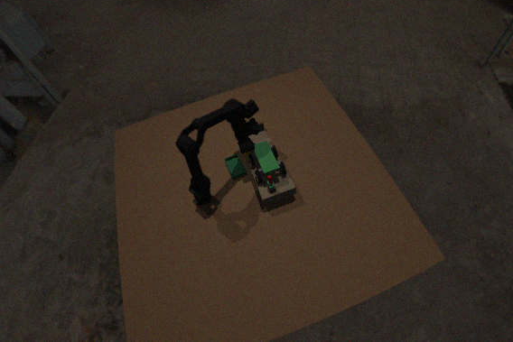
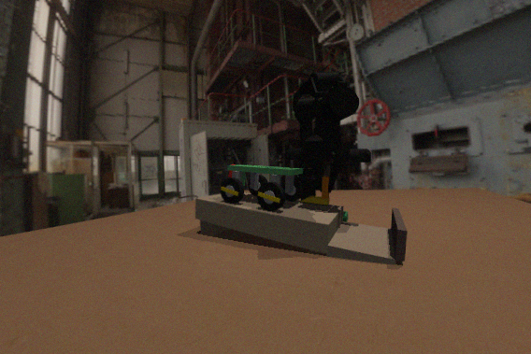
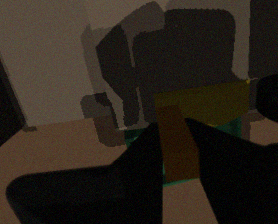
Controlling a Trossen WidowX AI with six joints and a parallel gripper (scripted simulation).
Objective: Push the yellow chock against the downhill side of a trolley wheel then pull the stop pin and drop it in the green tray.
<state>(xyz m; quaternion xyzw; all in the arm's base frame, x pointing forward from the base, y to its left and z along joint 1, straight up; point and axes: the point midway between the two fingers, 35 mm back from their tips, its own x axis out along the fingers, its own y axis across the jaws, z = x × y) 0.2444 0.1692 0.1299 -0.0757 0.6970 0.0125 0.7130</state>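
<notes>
The trolley with a green deck (image 1: 266, 157) (image 2: 265, 170) stands on the grey ramp (image 1: 284, 189) (image 2: 266, 226) (image 3: 50, 60). The red-headed stop pin (image 1: 269, 179) (image 2: 231, 172) is upright at its uphill end. My gripper (image 1: 246, 149) (image 3: 170, 127) is shut on the orange handle of the yellow chock (image 2: 318, 200) (image 3: 205, 104). The chock is at the ramp's tray-side edge, downhill of a dark wheel (image 3: 274, 97), with a small gap between them in the wrist view. Whether its base touches the ramp is unclear. The green tray (image 1: 235, 166) (image 2: 345, 216) is beside the ramp, partly hidden behind the chock in the wrist view.
A dark upright end board (image 2: 398, 236) (image 3: 2, 100) stands at the ramp's low end. The ramp and tray are on a brown table top (image 1: 352, 228) (image 2: 187, 292). The arm reaches over from the tray side, and its shadow falls across the ramp.
</notes>
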